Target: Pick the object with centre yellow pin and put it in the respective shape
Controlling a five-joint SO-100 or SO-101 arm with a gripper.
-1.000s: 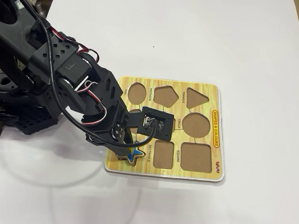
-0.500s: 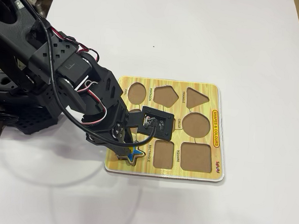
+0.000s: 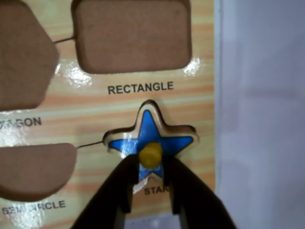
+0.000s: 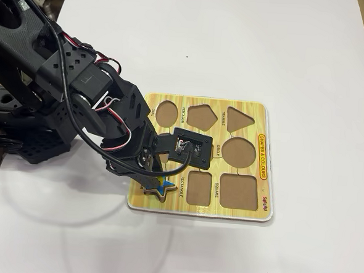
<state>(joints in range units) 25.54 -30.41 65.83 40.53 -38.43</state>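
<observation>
Now the small blue star piece (image 3: 150, 135) with the pale wooden edge and the yellow knob (image 3: 150, 154) in its middle lies in the star-shaped hole (image 3: 148, 104) of the yellow wooden puzzle board (image 3: 157, 93). It looks nearly flat in the hole, with a thin dark gap showing around its top points. The word STAR is printed just under it, partly hidden.

In the wrist view, the black gripper (image 3: 150, 177) comes up from the bottom edge. Its 2 fingers (image 3: 125, 183) sit close on each side of the yellow knob, with only a narrow gap between them. They seem to be pinching the knob, or just touching it.

Above the star is the brown rectangle hole (image 3: 131, 33) with the word RECTANGLE under it. To the left are a hexagon hole (image 3: 21, 62) and a half-round hole (image 3: 35, 167).

In the fixed view, the black robot arm (image 4: 79, 99) reaches from the left down to the near left corner of the board (image 4: 265, 117). The star (image 4: 165, 185) peeks out beside the gripper (image 4: 149, 183) there. The board lies on a white table (image 4: 237, 41). All the other holes on the board that show are bare brown.
</observation>
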